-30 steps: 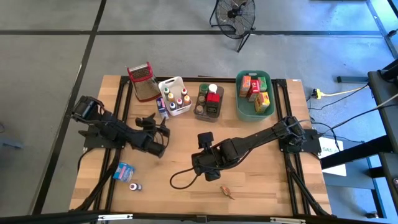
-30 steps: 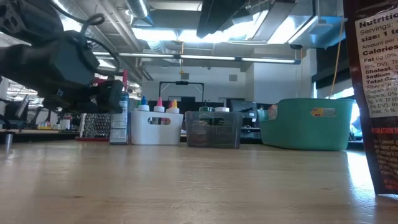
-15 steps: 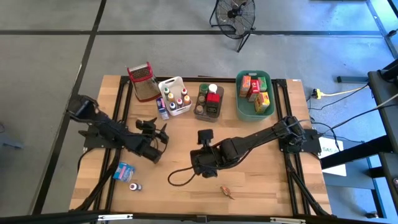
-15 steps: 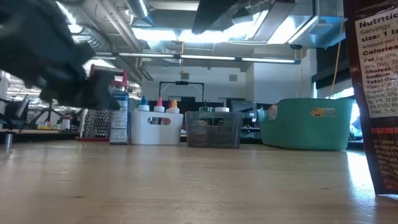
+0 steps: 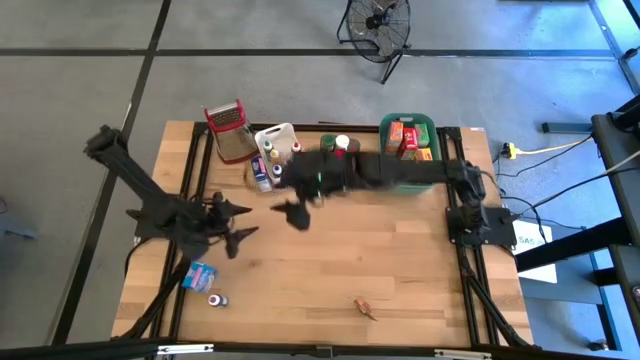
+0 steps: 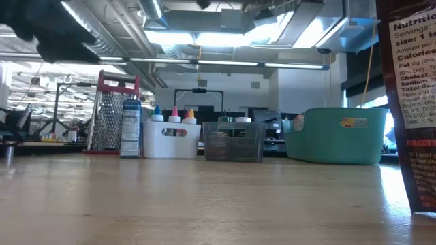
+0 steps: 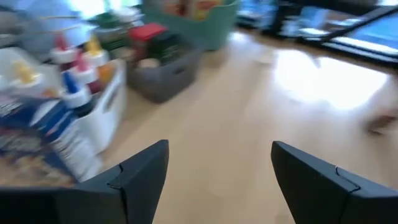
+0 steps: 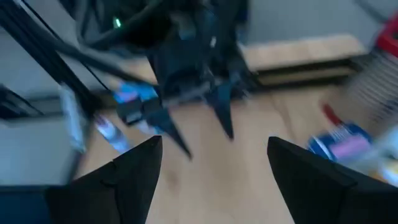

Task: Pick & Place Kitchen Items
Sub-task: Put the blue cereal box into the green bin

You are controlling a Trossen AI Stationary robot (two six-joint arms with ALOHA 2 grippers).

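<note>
Both pairs of jaws stood spread with nothing between them. The left gripper [image 5: 235,222] hung over the table's left part, near a small light-blue box [image 5: 201,273] with a pink patch that lay flat on the wood; just beyond that box, toward the front edge, stood a tiny bottle [image 5: 217,300]. The right gripper [image 5: 296,213] hovered blurred over the middle of the table, its arm stretched along the back row of tubs. There a white tub [image 5: 283,133] held tiny bottles with red, yellow, orange and blue caps, with a blue-and-white carton [image 5: 260,172] upright just beside it. A dark see-through plastic tub [image 5: 322,180] held small jars and a red-topped item, and a green tub [image 5: 390,172] held red, orange and yellow boxes. A small brown packet [image 5: 366,307] lay alone near the front edge.
</note>
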